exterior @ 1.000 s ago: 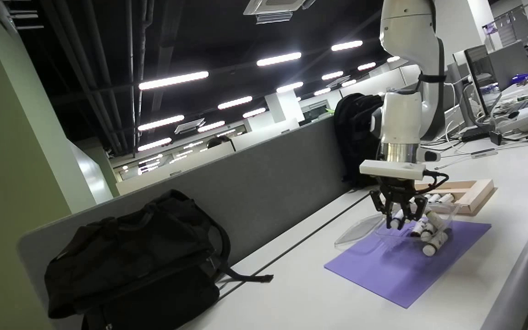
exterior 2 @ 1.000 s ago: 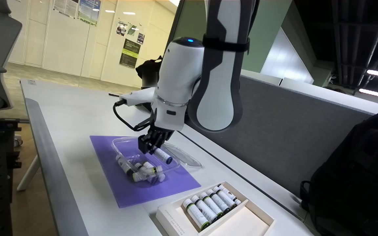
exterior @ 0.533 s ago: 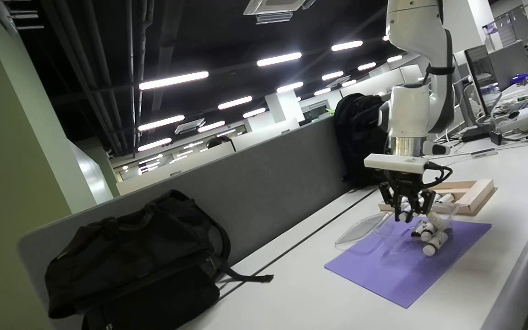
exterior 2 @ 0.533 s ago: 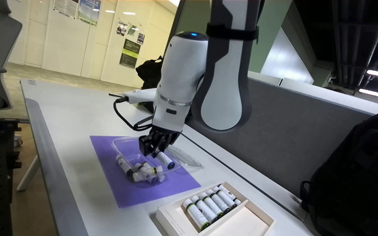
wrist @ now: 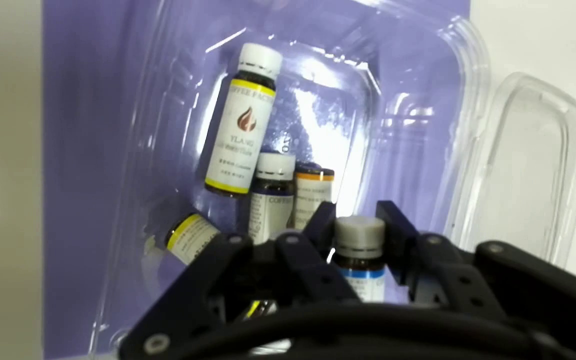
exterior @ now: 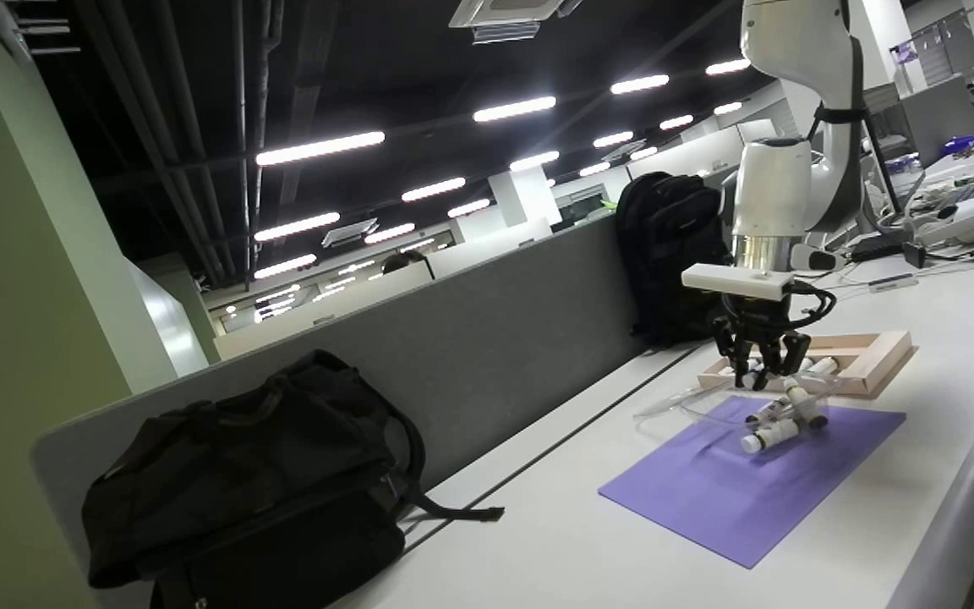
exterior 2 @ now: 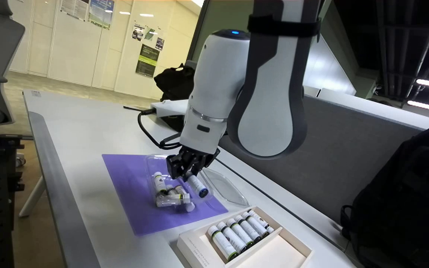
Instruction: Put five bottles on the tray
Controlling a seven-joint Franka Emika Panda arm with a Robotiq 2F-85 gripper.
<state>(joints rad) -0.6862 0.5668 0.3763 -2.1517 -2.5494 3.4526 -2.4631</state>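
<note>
We see the gripper [wrist: 355,222] pinching one bottle [exterior 2: 196,184] over the clear container [wrist: 473,65].
Loose bottles [wrist: 242,130] lie inside; the tray [exterior 2: 194,248] (light wood) holds a row of bottles [exterior 2: 240,231] in one compartment. Since our last look, the container is nearer the tray, its bottles turned — the gripper nearer, too.

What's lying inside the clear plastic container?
In the wrist view, at least four white-labelled bottles lie in the container. The pincer, closed on another bottle, covers part of it, so whether more lie behind cannot be told.
</note>
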